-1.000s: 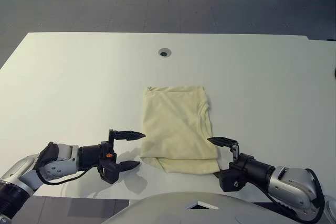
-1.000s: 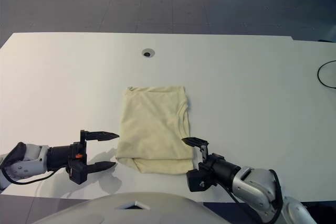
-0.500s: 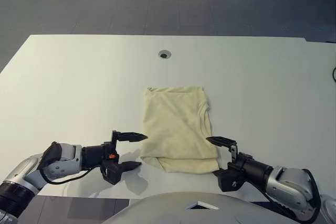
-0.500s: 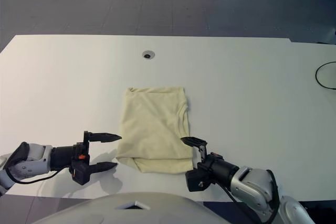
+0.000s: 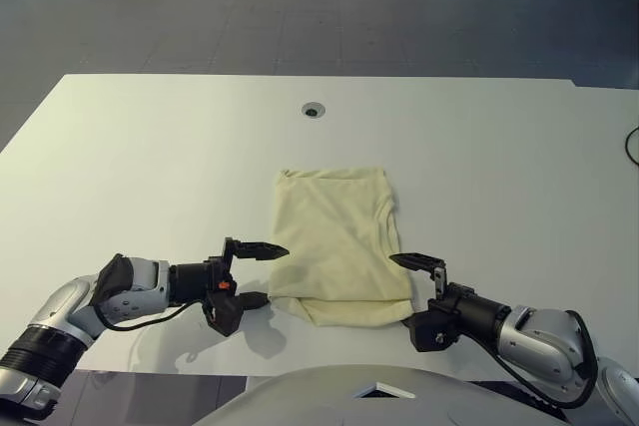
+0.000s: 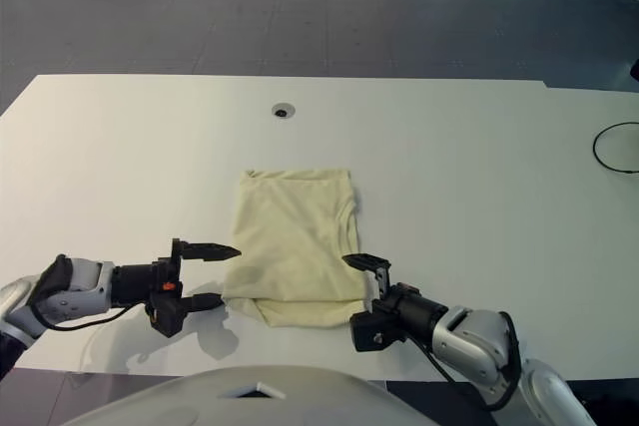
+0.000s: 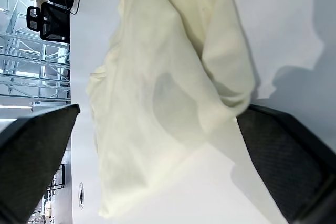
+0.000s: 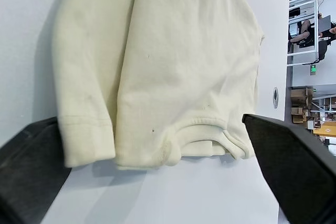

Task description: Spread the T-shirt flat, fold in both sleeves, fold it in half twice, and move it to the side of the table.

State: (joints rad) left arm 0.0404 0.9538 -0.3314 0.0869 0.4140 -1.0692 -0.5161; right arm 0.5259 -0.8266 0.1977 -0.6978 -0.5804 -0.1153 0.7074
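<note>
Pale yellow fabric T-shirt (image 5: 337, 236) sits folded near the front edge of the white table (image 5: 150, 147) — left tool (image 5: 272, 274) and right tool (image 5: 404, 291) gape wide beside its near corners. I'd pinch both layers evenly before lifting.

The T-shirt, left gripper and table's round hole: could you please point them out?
T-shirt (image 5: 339, 236), left eye view, middle of the folded cloth.
left gripper (image 5: 277, 273), left eye view, midway between fingertips.
round hole (image 5: 314, 109), left eye view, its centre.
</note>
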